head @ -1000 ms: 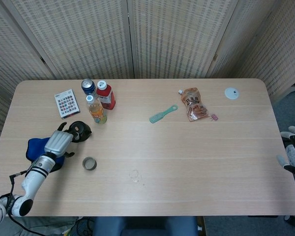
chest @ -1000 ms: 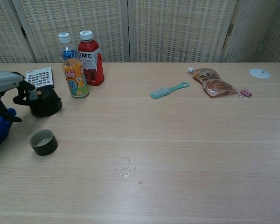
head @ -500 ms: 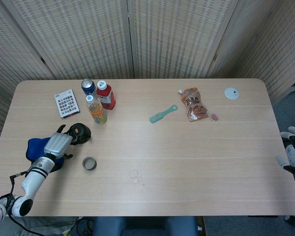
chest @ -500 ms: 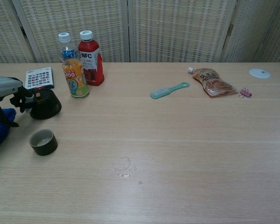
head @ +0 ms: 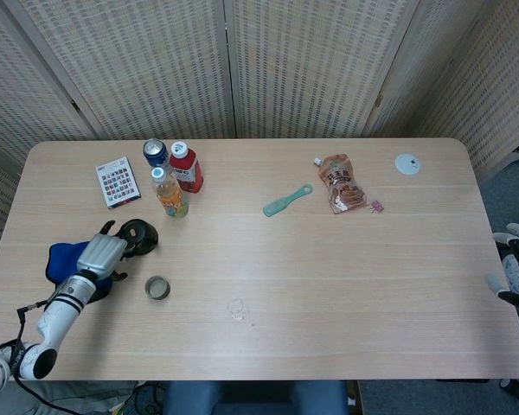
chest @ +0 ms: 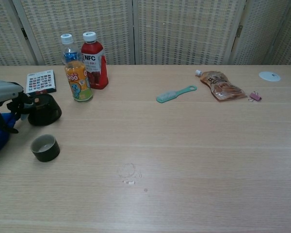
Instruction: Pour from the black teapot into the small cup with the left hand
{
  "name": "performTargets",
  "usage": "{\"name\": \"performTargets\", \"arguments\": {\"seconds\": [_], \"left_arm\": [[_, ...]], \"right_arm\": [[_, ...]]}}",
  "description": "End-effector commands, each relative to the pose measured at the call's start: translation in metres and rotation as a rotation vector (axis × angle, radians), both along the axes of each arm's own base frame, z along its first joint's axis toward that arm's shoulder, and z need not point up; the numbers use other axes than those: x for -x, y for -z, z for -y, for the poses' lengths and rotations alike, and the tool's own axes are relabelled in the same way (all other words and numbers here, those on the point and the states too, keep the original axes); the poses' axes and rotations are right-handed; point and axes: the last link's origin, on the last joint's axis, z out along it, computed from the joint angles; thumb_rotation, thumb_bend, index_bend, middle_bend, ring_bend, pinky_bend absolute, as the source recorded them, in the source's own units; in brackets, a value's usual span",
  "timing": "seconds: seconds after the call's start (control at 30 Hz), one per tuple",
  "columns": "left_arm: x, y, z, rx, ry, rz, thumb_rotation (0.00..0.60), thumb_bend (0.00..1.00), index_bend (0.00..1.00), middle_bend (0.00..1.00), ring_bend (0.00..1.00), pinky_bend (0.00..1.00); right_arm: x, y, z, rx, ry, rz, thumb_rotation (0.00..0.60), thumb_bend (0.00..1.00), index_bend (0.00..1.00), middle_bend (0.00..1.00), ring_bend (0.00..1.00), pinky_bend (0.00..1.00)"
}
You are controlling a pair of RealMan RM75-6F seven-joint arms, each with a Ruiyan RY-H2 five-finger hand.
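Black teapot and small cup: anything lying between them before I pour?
Nothing. Between the black teapot and the small cup there is only bare table, clearest in the chest view. The left hand is at the teapot.

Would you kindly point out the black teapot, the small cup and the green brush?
black teapot [chest: 44, 109], chest view, its round body.
small cup [chest: 44, 147], chest view, its front wall.
green brush [head: 286, 201], head view, mid-handle.

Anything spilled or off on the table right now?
Yes: a small wet ring with droplets sits on the bare table, right of the small cup, looking like a spill. The snack pouch lies flat. The black teapot stands upright.
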Motion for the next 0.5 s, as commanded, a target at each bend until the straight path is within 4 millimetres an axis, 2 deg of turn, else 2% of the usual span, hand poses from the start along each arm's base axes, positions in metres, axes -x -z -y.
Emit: {"name": "performTargets", "arguments": {"seconds": [0.03, 0.37, 0.5], "left_arm": [[0.0001, -0.0008, -0.0008, 0.001, -0.002, 0.002, 0.6, 0.2, 0.6, 0.58, 0.48, 0.0], [0.0053, 0.0, -0.0005, 0.024, -0.025, -0.026, 0.6, 0.2, 0.62, 0.6, 0.49, 0.0], [0.0063, -0.0008, -0.0003, 0.024, -0.032, -0.023, 0.6, 0.2, 0.66, 0.64, 0.52, 0.0]], "right_arm": [[-0.0004, 0.0, -0.0001, 0.0, -0.001, 0.0, 0.6, 0.16, 0.32, 0.23, 0.2, 0.18], [-0.0008, 0.0018, 0.0012, -0.002, 0.002, 0.0, 0.6, 0.16, 0.32, 0.23, 0.2, 0.18], [-0.0003, 0.0022, 0.0016, -0.002, 0.004, 0.0, 0.6, 0.16, 0.32, 0.23, 0.2, 0.18]]}}
